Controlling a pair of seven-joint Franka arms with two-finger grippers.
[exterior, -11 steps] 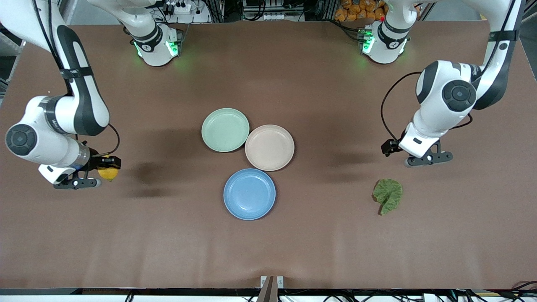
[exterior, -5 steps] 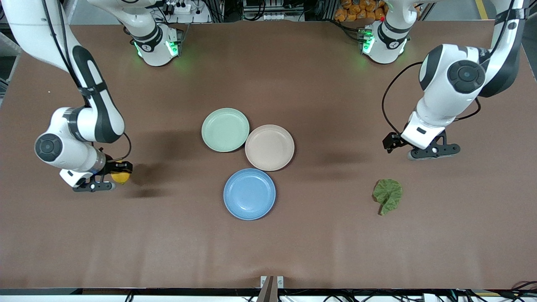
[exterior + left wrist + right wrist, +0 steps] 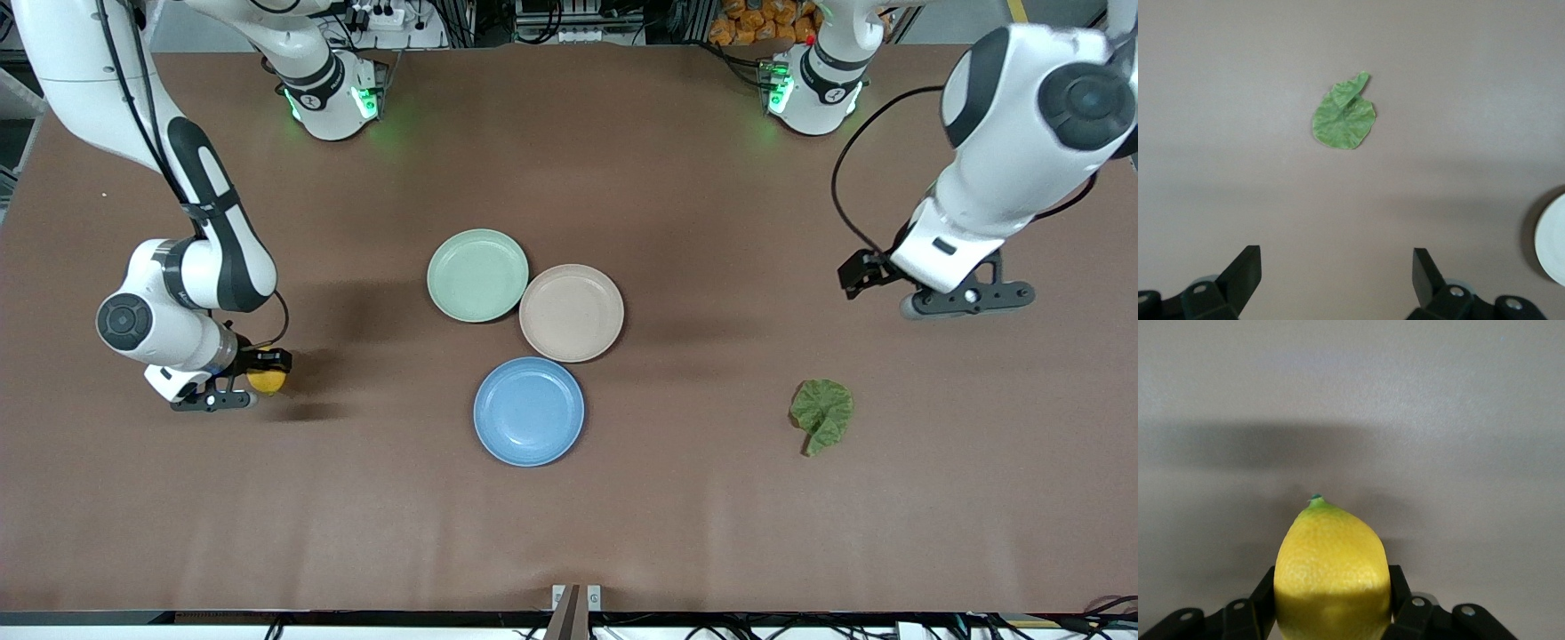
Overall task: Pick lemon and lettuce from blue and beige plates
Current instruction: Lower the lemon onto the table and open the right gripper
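Observation:
My right gripper (image 3: 258,384) is opening around the yellow lemon (image 3: 266,380), low over bare table toward the right arm's end. In the right wrist view the lemon (image 3: 1331,573) fills the space between the fingers (image 3: 1399,587). The green lettuce (image 3: 821,412) lies flat on the table toward the left arm's end, on no plate. My left gripper (image 3: 965,298) is open and empty, up in the air over bare table beside the leaf; the left wrist view shows the lettuce (image 3: 1345,117) ahead of the gripper (image 3: 1336,267). The blue plate (image 3: 529,412) and beige plate (image 3: 571,313) are empty.
A pale green plate (image 3: 477,275), also empty, touches the beige plate mid-table, farther from the front camera than the blue one. A pale plate's edge (image 3: 1553,240) shows in the left wrist view. Both arm bases stand at the table's back edge.
My right gripper has carried the lemon a little toward the plates and lower. My left gripper has risen and drawn away from the lettuce toward the left arm's end. Lettuce and plates have not moved.

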